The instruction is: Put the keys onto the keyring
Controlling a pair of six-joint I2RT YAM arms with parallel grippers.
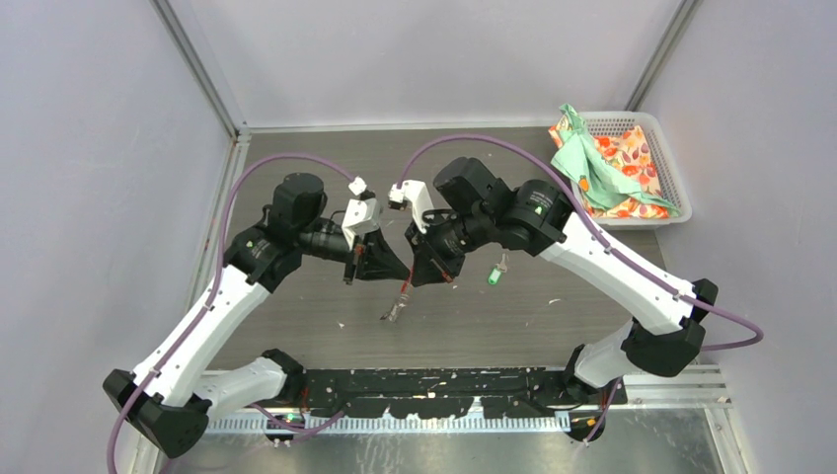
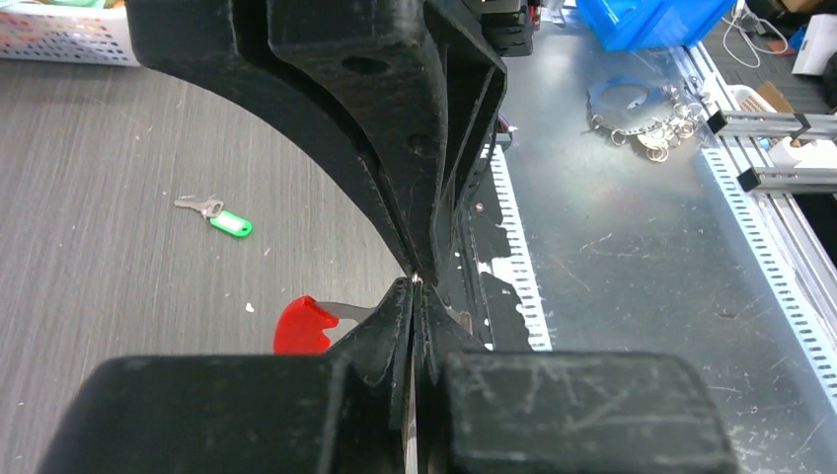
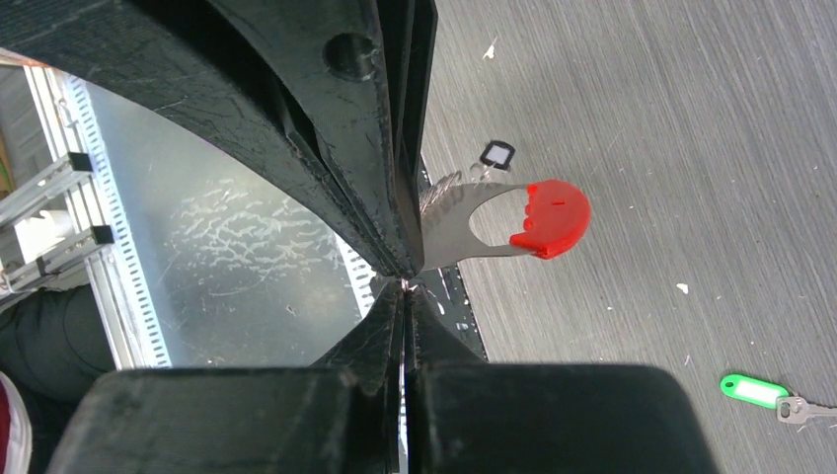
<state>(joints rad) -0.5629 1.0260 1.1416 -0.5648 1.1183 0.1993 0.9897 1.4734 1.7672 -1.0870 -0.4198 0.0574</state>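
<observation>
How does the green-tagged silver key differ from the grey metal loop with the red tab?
The small green-tagged silver key lies flat on the table; the grey metal loop with the red tab is raised above it. The loop is bigger than the key. The key's tag is oblong, the loop's tab rounded. Both pair metal with plastic.

Keyring (image 3: 449, 237): bare metal, glossy red plastic.

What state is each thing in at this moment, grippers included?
keyring, gripped at its metal end, red tab sticking out.
right gripper, shut on the keyring.
left gripper, shut against the keyring; grip unclear.
green-tag key, lying loose, not on the ring.
black tag, next to the keyring; attached or not, unclear.
basket, holding crumpled cloths.
</observation>
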